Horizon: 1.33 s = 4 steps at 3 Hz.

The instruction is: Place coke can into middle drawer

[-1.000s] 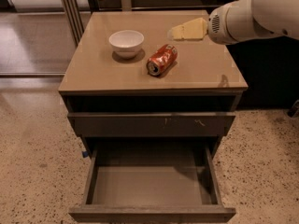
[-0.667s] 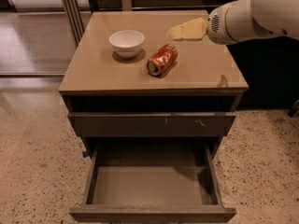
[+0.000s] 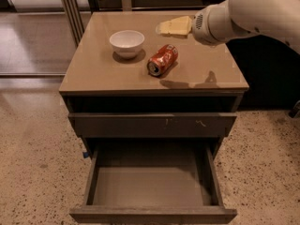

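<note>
The coke can lies on its side on the cabinet top, right of centre, its silver end facing the front. My gripper hovers above the back of the top, just behind and slightly right of the can, pointing left and holding nothing. The middle drawer is pulled out below, and its flat taupe floor is bare. The drawer front with small white scratches above it is closed.
A white bowl stands on the cabinet top to the left of the can. My white arm comes in from the upper right. Speckled floor surrounds the cabinet. A metal frame stands at the back left.
My gripper has shifted a little to the left over the back of the cabinet top. The can, bowl and drawer have not moved.
</note>
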{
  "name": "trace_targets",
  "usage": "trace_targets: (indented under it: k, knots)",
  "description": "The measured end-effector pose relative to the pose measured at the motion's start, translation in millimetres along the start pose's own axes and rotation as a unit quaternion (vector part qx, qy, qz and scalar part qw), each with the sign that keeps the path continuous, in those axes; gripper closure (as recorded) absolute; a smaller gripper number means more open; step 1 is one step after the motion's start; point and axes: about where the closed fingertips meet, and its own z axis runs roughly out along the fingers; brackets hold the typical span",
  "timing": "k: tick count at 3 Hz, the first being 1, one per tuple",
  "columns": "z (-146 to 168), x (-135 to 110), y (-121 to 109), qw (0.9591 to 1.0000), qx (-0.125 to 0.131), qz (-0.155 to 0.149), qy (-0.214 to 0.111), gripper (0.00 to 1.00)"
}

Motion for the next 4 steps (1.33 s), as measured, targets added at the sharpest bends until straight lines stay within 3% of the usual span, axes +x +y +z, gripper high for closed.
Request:
trace_targets:
  k: [1,4]
  knots:
    - [-0.1,-0.2,-0.1,1.0,0.0,0.001,-0.001,0.0]
    - [52.6,1.8,22.4,0.9996,0.018,-0.014,0.017,0.0]
